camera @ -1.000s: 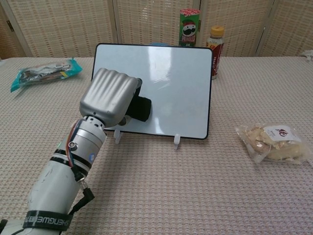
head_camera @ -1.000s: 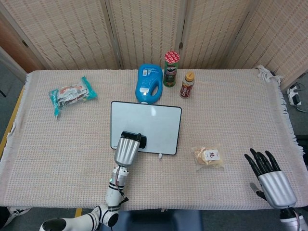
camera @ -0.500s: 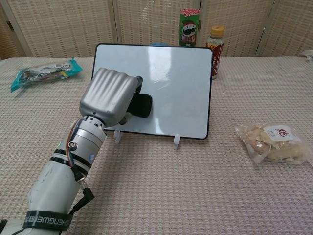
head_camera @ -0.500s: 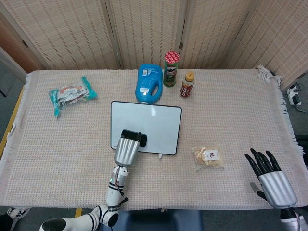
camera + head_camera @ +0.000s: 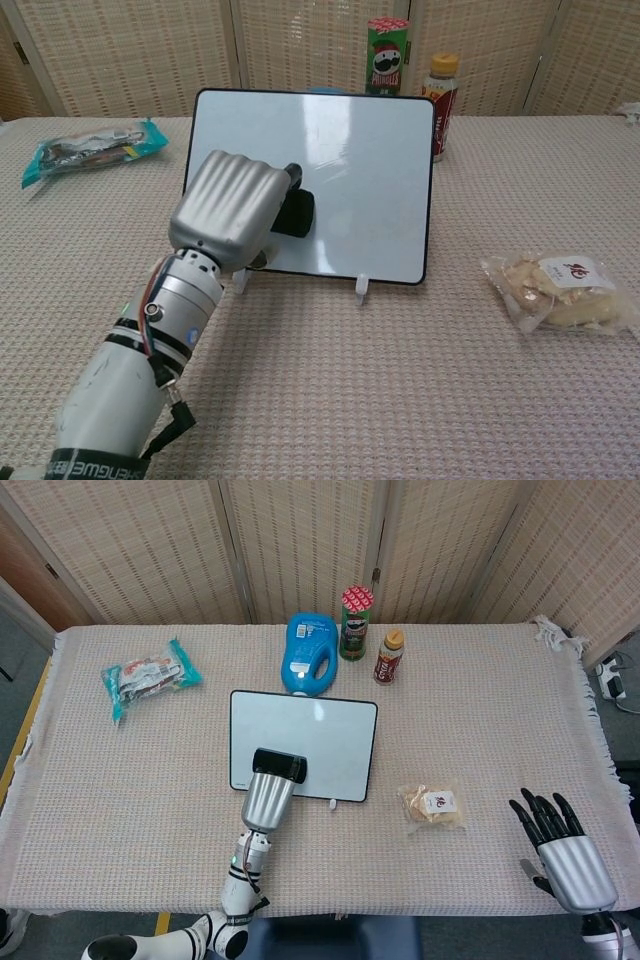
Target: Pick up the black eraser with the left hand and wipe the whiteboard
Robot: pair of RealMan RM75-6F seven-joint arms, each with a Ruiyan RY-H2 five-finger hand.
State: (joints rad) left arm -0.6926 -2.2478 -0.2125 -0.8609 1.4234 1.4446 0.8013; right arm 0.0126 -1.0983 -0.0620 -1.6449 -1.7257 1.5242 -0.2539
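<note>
The whiteboard [image 5: 320, 730] [image 5: 360, 150] stands propped on small white feet in the middle of the table. My left hand [image 5: 270, 795] [image 5: 230, 208] grips the black eraser [image 5: 280, 765] [image 5: 295, 213] and presses it against the board's lower left area. My right hand [image 5: 560, 855] rests near the table's front right corner with its fingers spread and nothing in them; the chest view does not show it.
Behind the board stand a blue jug [image 5: 308, 655], a green Pringles can [image 5: 355, 622] [image 5: 388, 55] and a small brown bottle [image 5: 389, 656] [image 5: 440, 88]. A teal snack packet [image 5: 148, 676] [image 5: 90, 145] lies far left. A bag of snacks [image 5: 432, 804] [image 5: 560, 290] lies right of the board.
My left hand has slid the eraser slightly up and to the right across the board. The right hand has not moved.
</note>
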